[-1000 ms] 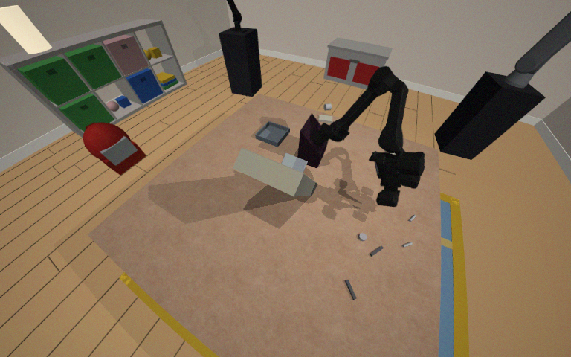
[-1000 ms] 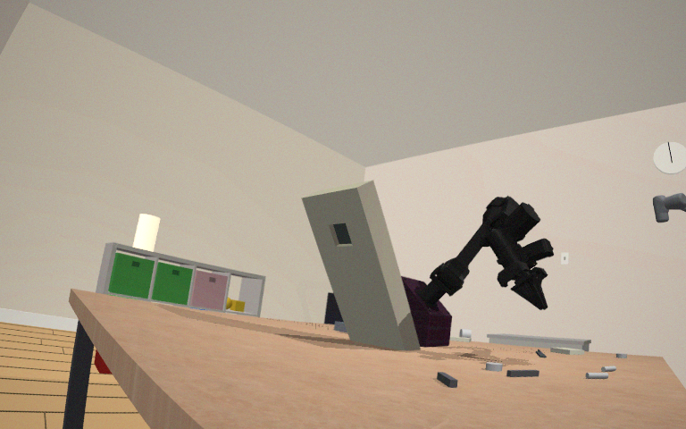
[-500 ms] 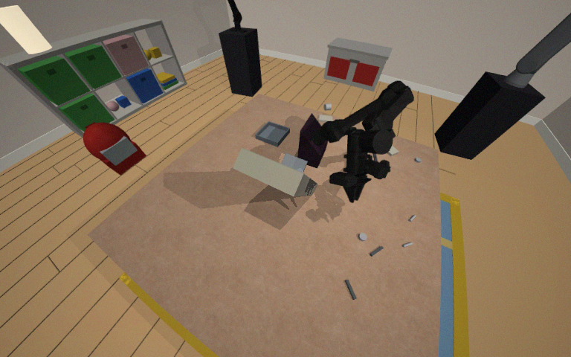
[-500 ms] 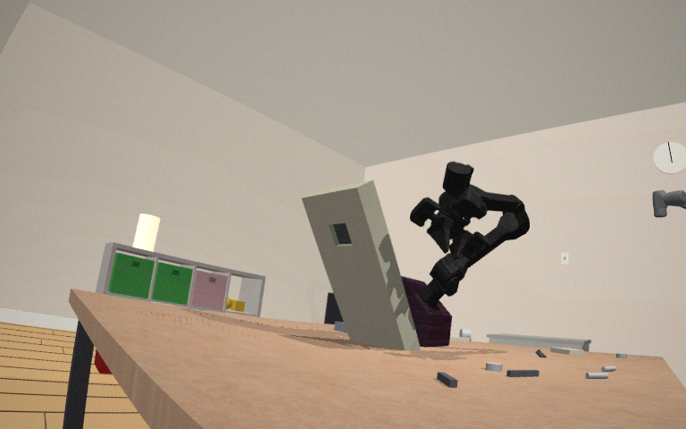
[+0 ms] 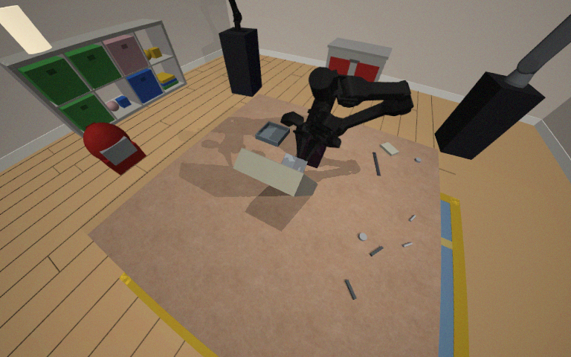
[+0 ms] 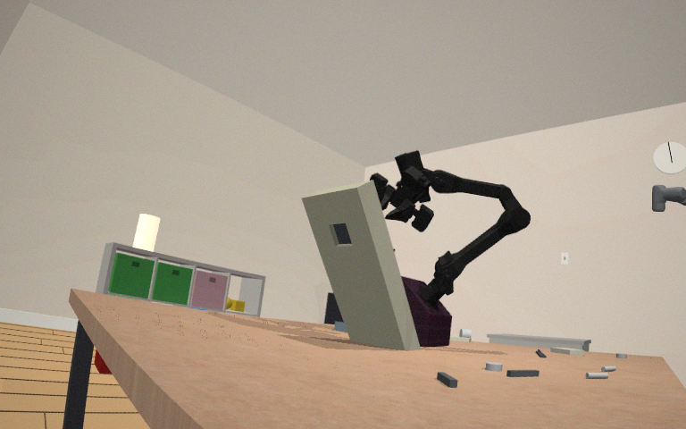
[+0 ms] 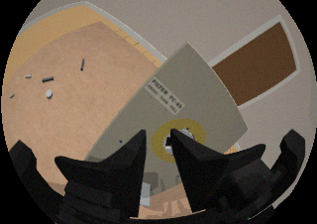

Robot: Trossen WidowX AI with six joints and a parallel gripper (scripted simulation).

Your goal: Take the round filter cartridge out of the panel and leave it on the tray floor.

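The pale grey-green service panel (image 5: 267, 171) (image 6: 371, 298) (image 7: 198, 87) stands tilted on the table. The wrist view shows its labelled face and a yellow ring (image 7: 159, 141) around the silvery filter cartridge (image 7: 187, 134). The cartridge sits in the panel, partly covered by the right-hand finger; its slots cannot be made out clearly. My gripper (image 7: 158, 133) is partly open, with nothing between the fingers. It is in front of the panel's face, its left tip just left of the cartridge and its right tip over it in the wrist view. Contact cannot be told. The blue-grey tray (image 5: 264, 138) lies beyond the panel, with no cartridge in it.
A light grey piece (image 5: 292, 161) (image 7: 145, 194) is by the panel's face. The dark purple arm base (image 6: 431, 321) stands close to the panel. Several small loose bars, discs and pins lie on the table, including a disc (image 5: 362, 236) and a dark bar (image 5: 350, 288).
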